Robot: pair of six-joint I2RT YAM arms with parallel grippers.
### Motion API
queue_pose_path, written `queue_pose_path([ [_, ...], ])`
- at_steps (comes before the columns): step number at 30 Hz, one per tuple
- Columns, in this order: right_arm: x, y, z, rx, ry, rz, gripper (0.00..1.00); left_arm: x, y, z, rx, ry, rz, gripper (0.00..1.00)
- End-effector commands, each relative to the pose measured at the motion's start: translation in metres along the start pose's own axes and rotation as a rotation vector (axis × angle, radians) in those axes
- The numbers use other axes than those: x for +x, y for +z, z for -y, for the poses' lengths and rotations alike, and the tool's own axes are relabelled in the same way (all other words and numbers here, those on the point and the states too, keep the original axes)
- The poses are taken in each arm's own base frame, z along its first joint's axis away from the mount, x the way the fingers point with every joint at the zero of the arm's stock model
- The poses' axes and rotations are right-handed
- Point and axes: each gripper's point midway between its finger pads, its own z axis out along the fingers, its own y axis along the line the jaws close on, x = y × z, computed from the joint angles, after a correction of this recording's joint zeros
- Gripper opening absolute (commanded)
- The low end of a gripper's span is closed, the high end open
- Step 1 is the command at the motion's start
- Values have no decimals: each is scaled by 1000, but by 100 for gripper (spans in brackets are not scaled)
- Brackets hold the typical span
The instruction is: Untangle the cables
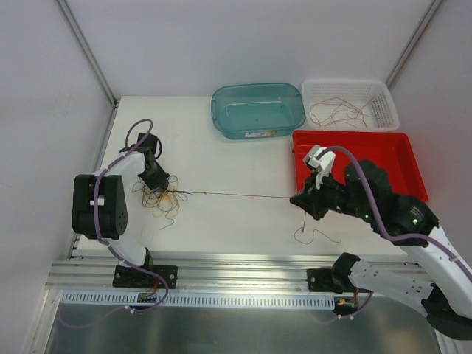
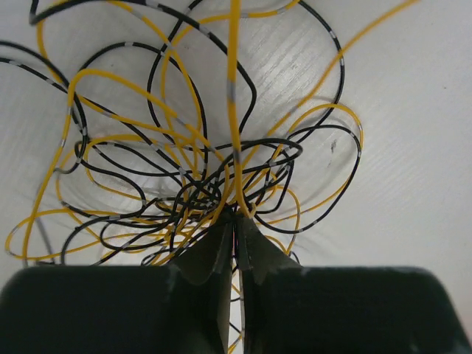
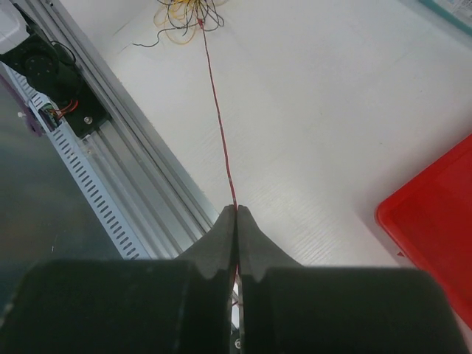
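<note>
The cables lie in a tangle (image 1: 164, 199) of thin yellow and black loops on the white table by the left arm. My left gripper (image 1: 164, 184) sits at the tangle's far edge. In the left wrist view it (image 2: 236, 215) is shut on several strands of the knot (image 2: 199, 188), with a yellow strand (image 2: 233, 88) running straight up from the tips. One red cable (image 1: 236, 195) is stretched taut from the tangle to my right gripper (image 1: 301, 200). That gripper (image 3: 236, 210) is shut on the red cable (image 3: 220, 125), whose loose tail (image 1: 316, 234) curls on the table below it.
At the back stand a teal bin (image 1: 258, 110) and a white basket (image 1: 383, 110) that holds loose red-brown wire. A red tray (image 1: 391, 158) lies right behind the right gripper. An aluminium rail (image 1: 221, 269) runs along the table's near edge.
</note>
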Motion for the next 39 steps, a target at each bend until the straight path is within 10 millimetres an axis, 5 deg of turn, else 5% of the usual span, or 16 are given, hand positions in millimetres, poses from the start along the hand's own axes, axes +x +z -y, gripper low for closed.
queue_pose_path([
  [1,-38,-52,2,43,-37,165,1,-29,13,-19,-91,-16,52,2],
  [7,-42,-77,9,94,-51,208,1,-53,19,-21,-101,-47,56,0],
  [13,-13,-35,7,57,-6,84,1,-56,6,-20,-60,-48,55,0],
  [18,24,36,-8,-61,105,-30,1,-26,-16,1,72,0,16,0],
  [22,67,82,9,5,176,-159,1,16,-37,9,149,112,4,19],
  [23,79,91,13,21,191,-208,3,23,-41,10,162,131,7,30],
  [27,104,109,15,12,208,-294,14,53,-63,18,262,246,22,59],
  [30,116,118,17,12,216,-339,6,69,-89,28,375,385,71,76],
  [33,117,123,26,36,231,-337,1,83,-100,31,434,495,92,79],
  [39,111,126,41,77,257,-336,2,115,-88,12,393,352,-11,78],
])
